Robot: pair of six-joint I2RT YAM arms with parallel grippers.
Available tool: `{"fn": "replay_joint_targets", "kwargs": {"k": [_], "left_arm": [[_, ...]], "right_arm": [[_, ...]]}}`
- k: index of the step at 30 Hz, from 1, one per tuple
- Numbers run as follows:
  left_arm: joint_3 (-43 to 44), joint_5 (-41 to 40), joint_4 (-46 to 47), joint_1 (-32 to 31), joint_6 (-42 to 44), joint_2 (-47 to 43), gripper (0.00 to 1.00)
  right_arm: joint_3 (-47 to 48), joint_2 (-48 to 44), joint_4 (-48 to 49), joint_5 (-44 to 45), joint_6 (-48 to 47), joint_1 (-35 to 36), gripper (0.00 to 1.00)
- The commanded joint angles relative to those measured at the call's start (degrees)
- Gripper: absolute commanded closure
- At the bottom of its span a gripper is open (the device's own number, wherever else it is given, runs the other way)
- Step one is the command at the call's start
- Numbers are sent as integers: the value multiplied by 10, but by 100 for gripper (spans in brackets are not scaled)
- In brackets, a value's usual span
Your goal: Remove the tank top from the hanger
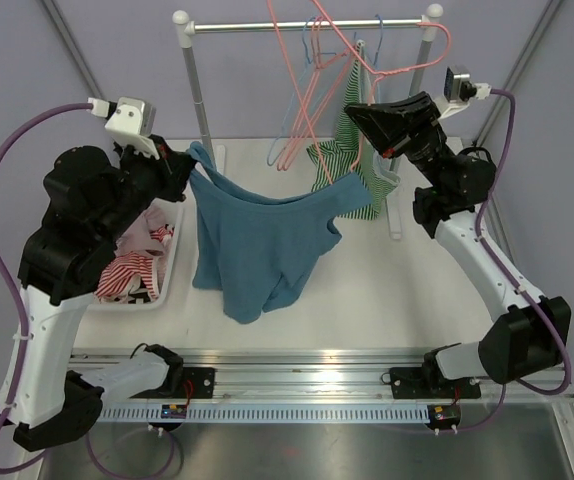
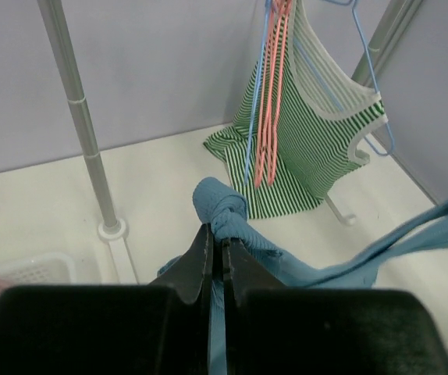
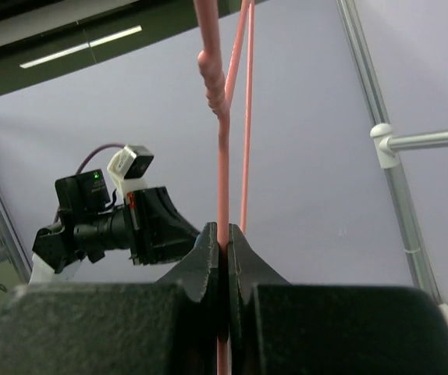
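Note:
The blue tank top [image 1: 257,240] hangs spread above the table between my two arms. My left gripper [image 1: 189,172] is shut on one bunched strap of the tank top [image 2: 222,201], seen in the left wrist view at the tips of that gripper [image 2: 217,234]. The other side stretches right towards a pink hanger [image 1: 414,64]. My right gripper [image 1: 357,112] is raised near the rail and shut on the wire of this hanger [image 3: 222,156], which runs up between the closed jaws of the right gripper [image 3: 222,233]. Where the strap meets the hanger is hidden.
A clothes rack [image 1: 307,24] stands at the back, its left post [image 2: 83,141] close to my left gripper. On it hang a green striped top [image 1: 352,160] on a blue hanger, plus bare pink hangers [image 2: 271,94]. A white basket [image 1: 172,270] of clothes sits at left.

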Motion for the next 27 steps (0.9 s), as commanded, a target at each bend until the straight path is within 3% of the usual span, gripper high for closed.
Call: {"fn": "replay_joint_targets", "kwargs": {"k": [1,2,3,4,5,7,10,14,15,16,22,23,26,27], "left_arm": [[-11,-16,-20,3,0,-31,100],[-15,-46,-28,3,-1,-34,100],[-30,-59,-38,3,-3,-36,100],[-38,-75,-44,3,-7,-36,100],[-47,-96,-50,3,-8,-36,100],[-91,-89,-46,3,-3,-42,100],[-162,-52,-16,3,-9,-66,100],[-209,-8,14,3,-36,-89,100],[-219,6,21,3,-40,-95,100],[-236,28,30,3,-45,-109,100],[-281,88,79,3,-73,-153,100],[-283,81,81,3,-76,-163,100],[-274,-25,59,3,-84,-158,100],[-268,-53,42,3,-87,-146,100]], "right_arm": [[45,-20,139,38,19,5,100],[44,-57,75,32,-24,7,100],[43,-79,-3,43,-128,13,100],[53,-102,-187,62,-186,16,100],[60,-140,-273,140,-237,21,100],[48,-169,-378,204,-323,22,100],[-42,-219,-298,265,-362,23,100],[-137,-241,-129,210,-342,23,100],[-176,-237,-32,199,-326,22,100],[-187,-230,5,191,-311,22,100],[-213,-184,105,175,-251,23,100],[-208,-176,107,168,-252,22,100],[-170,-209,-28,178,-305,23,100],[-151,-222,-183,191,-321,23,100]]}}
